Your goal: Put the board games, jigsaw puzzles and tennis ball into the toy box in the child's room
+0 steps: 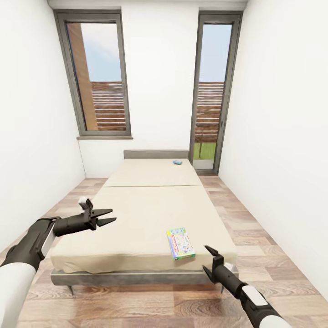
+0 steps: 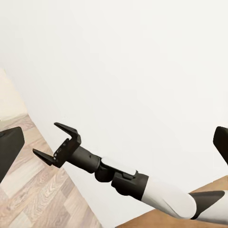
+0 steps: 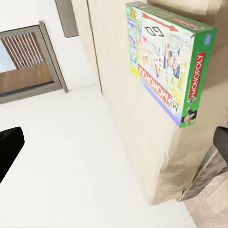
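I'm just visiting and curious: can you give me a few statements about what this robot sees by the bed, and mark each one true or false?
1. A Monopoly box lies near the bed's foot end. True.
2. The right claw grips that box. False: it is open, short of the box.
3. A small blue box lies near the headboard. True.
4. The left claw holds a ball. False: it is open and empty.
5. The bed has a blanket. False: bare mattress.

Small blue box (image 1: 177, 161) at the bed's (image 1: 136, 218) far end is too small to read, right arm (image 1: 255, 298) is cut by the head view's bottom edge, right wrist view shows the whole Monopoly box.
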Motion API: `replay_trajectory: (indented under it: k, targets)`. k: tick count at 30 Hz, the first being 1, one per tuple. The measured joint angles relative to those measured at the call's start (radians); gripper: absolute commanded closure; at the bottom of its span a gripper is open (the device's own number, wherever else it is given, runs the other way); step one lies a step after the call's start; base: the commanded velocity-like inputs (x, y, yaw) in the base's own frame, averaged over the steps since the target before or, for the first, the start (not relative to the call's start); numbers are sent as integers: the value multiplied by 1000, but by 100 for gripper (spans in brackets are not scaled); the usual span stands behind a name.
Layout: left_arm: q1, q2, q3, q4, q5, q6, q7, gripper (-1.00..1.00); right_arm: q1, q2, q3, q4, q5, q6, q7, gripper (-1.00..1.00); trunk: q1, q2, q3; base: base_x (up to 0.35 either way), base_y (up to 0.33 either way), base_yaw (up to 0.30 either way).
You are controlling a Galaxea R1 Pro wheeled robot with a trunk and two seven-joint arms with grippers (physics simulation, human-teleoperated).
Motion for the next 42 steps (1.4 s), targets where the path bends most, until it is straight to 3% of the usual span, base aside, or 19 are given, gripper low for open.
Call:
replay_trajectory:
  k: [3, 9, 18, 42]
  targets:
    - [1, -3, -2, -24, 1, 2, 0, -100, -1, 7, 20, -9, 3, -1, 43, -100, 12, -21, -9, 0, 0, 0]
    - [11, -31, -5, -64, 2, 1, 0, -100, -2, 13, 130, -73, 4, -12, 74, -100, 35, -63, -28, 0, 0, 0]
    - [34, -36, -5, -113, 3, 3, 0, -100, -2, 19, 184, -90, 1, -62, 76, -100, 69, -126, -56, 0, 0, 0]
    - [42, -37, -5, -125, 3, 3, 0, -100, -2, 20, 200, -91, 0, -61, 78, -100, 161, -294, -132, 0, 0, 0]
